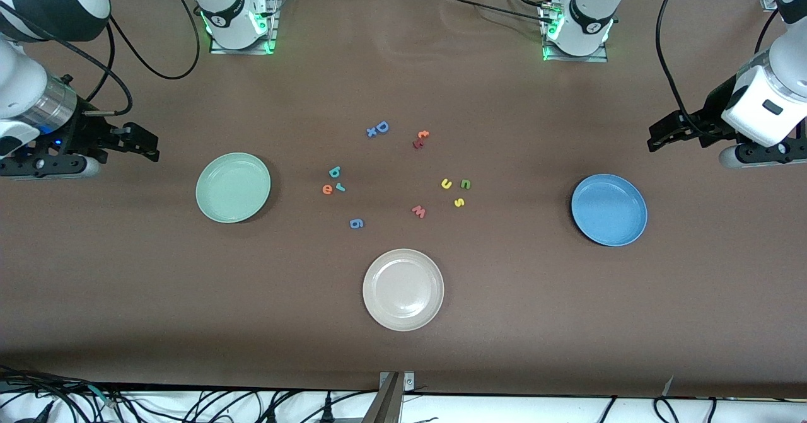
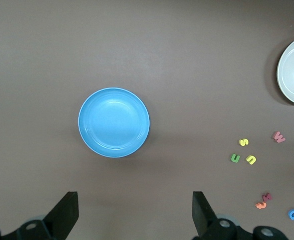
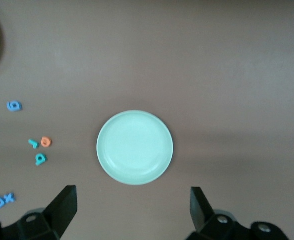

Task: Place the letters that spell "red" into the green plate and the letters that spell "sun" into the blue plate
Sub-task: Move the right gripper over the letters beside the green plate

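Note:
The green plate (image 1: 233, 187) (image 3: 134, 147) lies empty toward the right arm's end. The blue plate (image 1: 609, 209) (image 2: 113, 122) lies empty toward the left arm's end. Between them on the table lie the teal "d" (image 1: 335, 171), teal "r" (image 1: 341, 187) and orange "e" (image 1: 326, 189). Closer to the blue plate are the yellow "u" (image 1: 446, 183), green "n" (image 1: 465, 184) and yellow "s" (image 1: 459, 202). My right gripper (image 1: 144, 142) (image 3: 133, 207) hangs open over bare table beside the green plate. My left gripper (image 1: 659, 136) (image 2: 135, 210) hangs open over bare table beside the blue plate. Neither holds anything.
A cream-white plate (image 1: 403, 289) sits nearer the front camera than the letters. Other letters lie around: a salmon "w" (image 1: 418, 211), a blue "g" (image 1: 356, 223), a blue "D" (image 1: 382, 127) with an "x" beside it, and an orange and red pair (image 1: 420, 139).

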`<act>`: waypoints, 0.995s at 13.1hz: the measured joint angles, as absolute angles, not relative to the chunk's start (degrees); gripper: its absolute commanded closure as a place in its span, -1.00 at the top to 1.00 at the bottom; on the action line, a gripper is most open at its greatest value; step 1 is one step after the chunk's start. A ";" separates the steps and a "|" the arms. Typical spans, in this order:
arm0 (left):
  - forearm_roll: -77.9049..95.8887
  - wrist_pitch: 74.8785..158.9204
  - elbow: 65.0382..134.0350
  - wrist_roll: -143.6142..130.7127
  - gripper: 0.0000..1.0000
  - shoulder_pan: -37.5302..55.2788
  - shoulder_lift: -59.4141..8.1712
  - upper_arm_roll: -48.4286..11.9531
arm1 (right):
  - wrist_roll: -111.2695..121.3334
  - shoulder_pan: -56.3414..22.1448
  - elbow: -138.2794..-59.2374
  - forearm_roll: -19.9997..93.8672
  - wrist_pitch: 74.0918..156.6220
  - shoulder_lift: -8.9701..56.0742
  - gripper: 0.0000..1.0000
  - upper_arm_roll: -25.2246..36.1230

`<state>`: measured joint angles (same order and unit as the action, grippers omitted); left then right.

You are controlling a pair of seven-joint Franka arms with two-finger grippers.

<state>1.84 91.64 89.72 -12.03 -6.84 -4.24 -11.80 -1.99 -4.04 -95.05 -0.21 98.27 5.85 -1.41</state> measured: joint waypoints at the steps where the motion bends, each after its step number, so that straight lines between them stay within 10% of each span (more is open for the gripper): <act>1: 1.84 91.64 89.72 -12.03 1.00 -6.85 -4.24 -11.80 | -1.99 -5.48 -95.26 -0.21 96.30 6.75 1.00 -1.45; 6: 1.84 91.63 89.72 -12.03 1.00 -6.86 -4.25 -11.80 | -13.13 -15.09 -96.11 -0.20 95.90 13.77 1.00 -1.69; 13: 1.84 91.61 89.72 -12.04 1.00 -6.79 -4.25 -11.85 | -39.28 -24.66 -100.15 -0.28 115.53 23.25 0.99 -1.71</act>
